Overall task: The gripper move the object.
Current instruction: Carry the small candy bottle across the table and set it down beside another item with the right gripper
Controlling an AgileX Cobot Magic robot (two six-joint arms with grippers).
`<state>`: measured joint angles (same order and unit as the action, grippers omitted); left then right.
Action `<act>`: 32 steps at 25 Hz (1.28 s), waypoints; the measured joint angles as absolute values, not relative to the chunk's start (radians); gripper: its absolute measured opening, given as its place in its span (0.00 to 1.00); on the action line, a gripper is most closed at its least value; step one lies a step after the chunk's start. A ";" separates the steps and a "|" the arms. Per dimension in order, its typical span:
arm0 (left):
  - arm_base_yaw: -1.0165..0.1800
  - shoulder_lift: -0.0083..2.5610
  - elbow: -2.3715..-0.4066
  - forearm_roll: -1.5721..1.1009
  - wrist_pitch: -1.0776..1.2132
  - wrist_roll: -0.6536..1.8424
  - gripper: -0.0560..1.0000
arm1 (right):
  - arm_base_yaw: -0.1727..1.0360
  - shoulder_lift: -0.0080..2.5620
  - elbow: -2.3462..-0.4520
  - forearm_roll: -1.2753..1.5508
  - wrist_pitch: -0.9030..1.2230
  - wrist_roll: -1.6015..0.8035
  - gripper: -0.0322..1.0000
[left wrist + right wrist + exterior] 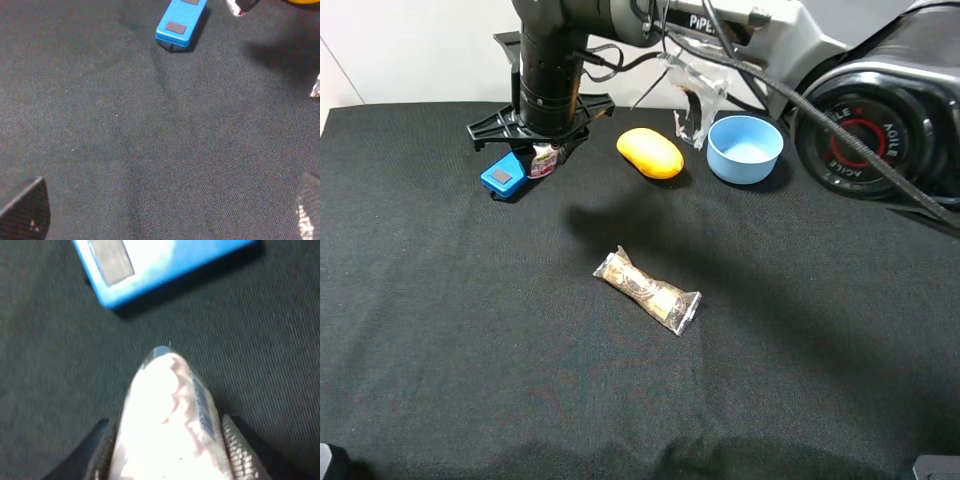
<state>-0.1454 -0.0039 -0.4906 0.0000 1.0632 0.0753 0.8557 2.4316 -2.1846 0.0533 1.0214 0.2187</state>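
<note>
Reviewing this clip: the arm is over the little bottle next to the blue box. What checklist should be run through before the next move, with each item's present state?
1. Bottle sits between the right tool's fingers: ok, one finger on each side.
2. Grip is firm: cannot tell; the wrist view is blurred.
3. Bottle is off the cloth: cannot tell.
4. Blue box is clear of the right tool: not ok. It lies close beside the bottle, so a straight lift looks safest.
5. Left tool is out of the way: ok, open over bare cloth.
</note>
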 joint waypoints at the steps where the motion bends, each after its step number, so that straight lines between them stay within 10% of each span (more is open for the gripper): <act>1: -0.145 -0.004 -0.491 0.000 1.063 0.075 0.97 | 0.854 2.438 -2.185 0.054 1.010 0.219 0.36; 32: -0.145 -0.004 -0.491 0.000 1.063 0.075 0.97 | 0.800 2.556 -2.185 0.070 0.894 0.219 0.36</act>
<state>-0.1454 -0.0039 -0.4906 0.0000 1.0632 0.0753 0.7997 2.5561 -2.1854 0.0698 0.8945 0.2187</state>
